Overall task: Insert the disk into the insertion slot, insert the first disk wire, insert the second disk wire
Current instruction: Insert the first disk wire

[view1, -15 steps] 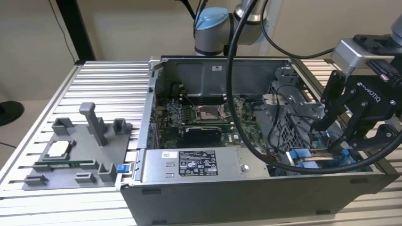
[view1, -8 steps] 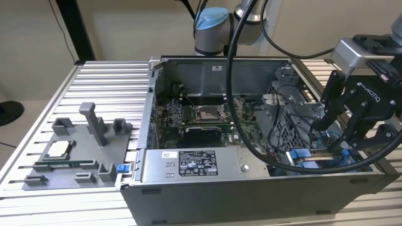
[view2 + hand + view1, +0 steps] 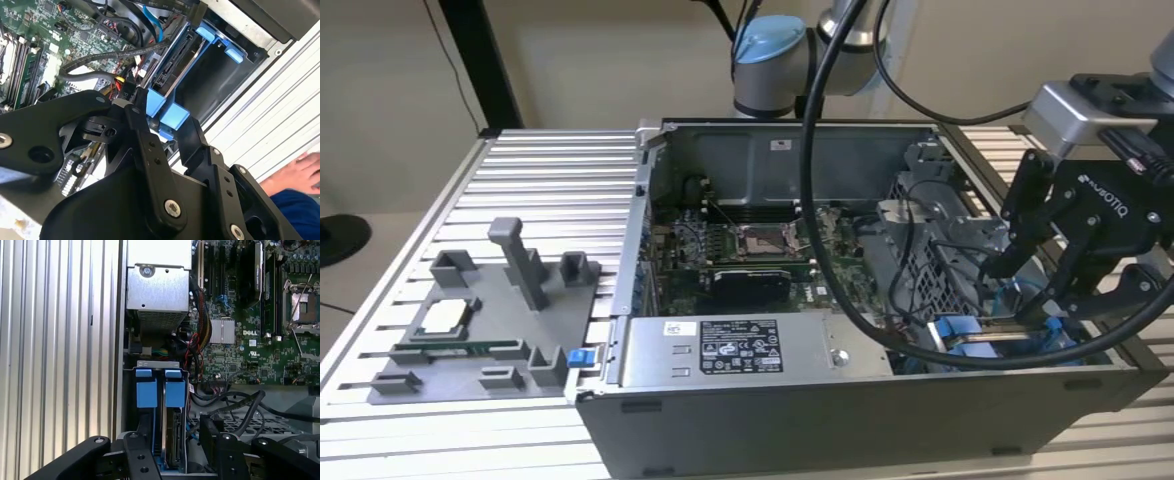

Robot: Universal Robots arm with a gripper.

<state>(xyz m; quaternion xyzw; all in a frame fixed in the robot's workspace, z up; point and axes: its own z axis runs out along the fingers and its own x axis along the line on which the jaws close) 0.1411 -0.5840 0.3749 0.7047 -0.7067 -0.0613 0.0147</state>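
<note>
— What does the arm point(image 3: 874, 60) look like?
— Silver-grey tubes. One rounded joint point(image 3: 767, 42) has a light-blue cap, and a thick black cable point(image 3: 809, 170) runs from the arm.
— And at the wrist?
— There's a silver-grey box point(image 3: 1074, 110) with dark edges. Below it sits the gripper point(image 3: 1027, 290), matte black, with white lettering point(image 3: 1107, 195) on its side.
— Any closer detail?
— In the second wrist view its links point(image 3: 150, 160) are flat black bars with rounded ends. Silver screws point(image 3: 172, 208) pin them, and small holes are drilled along their length.
</note>
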